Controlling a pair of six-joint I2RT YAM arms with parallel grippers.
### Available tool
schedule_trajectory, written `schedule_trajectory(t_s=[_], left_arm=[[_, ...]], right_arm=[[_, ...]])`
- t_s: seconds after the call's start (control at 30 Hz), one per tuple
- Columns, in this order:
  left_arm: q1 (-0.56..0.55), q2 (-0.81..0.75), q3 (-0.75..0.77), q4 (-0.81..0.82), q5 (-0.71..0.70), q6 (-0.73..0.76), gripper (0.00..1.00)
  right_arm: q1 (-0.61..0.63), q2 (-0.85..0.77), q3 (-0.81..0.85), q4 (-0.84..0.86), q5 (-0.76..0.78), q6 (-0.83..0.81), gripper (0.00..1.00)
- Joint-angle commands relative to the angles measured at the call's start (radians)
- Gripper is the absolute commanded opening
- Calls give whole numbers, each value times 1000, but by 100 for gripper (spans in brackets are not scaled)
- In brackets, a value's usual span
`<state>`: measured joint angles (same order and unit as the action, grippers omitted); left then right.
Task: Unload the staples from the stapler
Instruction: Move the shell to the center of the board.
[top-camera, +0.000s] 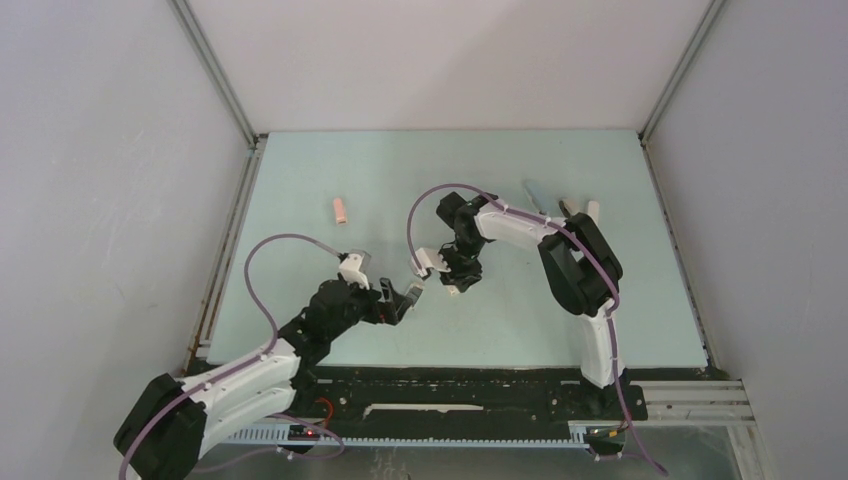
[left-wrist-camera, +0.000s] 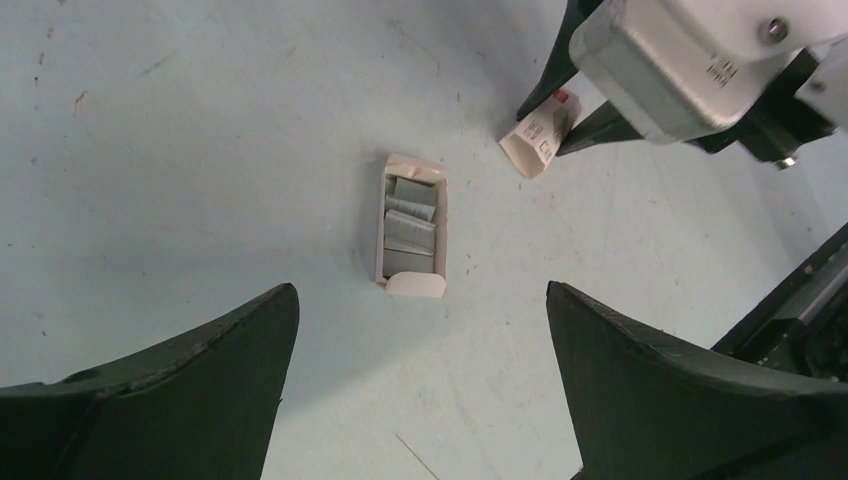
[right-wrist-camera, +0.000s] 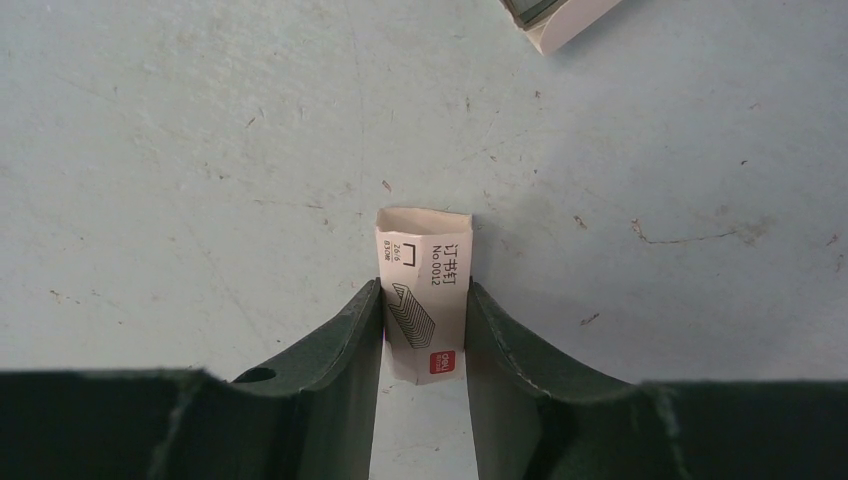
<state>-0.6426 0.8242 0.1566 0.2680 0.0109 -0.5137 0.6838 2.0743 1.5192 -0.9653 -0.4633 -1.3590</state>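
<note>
On the bench, right hand is pinching a paper sleeve; left hand is hovering spread above staples.

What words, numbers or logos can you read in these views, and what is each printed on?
"订书钉": on the white paper box.
"No.0012": same box.
"26/6": same box.
Line under "26/6" and the red logo at the box's near end: too blurred to read.
Marks on the grey metal block: too small to read.
</note>
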Motion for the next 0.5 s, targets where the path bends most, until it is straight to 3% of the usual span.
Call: schedule_trajectory(t_s=[0.0, 0.23, 0.47], left_arm=[[5, 38, 26, 15, 46, 54, 100], [0, 151, 109, -72, 26, 94, 100], [-74, 271, 173, -85, -46, 145, 100]], right_arm=[[-11, -14, -13, -13, -6, 16, 42], [-40, -38, -53, 0, 4, 14, 42], [-66, -54, -83, -1, -2, 6, 43]])
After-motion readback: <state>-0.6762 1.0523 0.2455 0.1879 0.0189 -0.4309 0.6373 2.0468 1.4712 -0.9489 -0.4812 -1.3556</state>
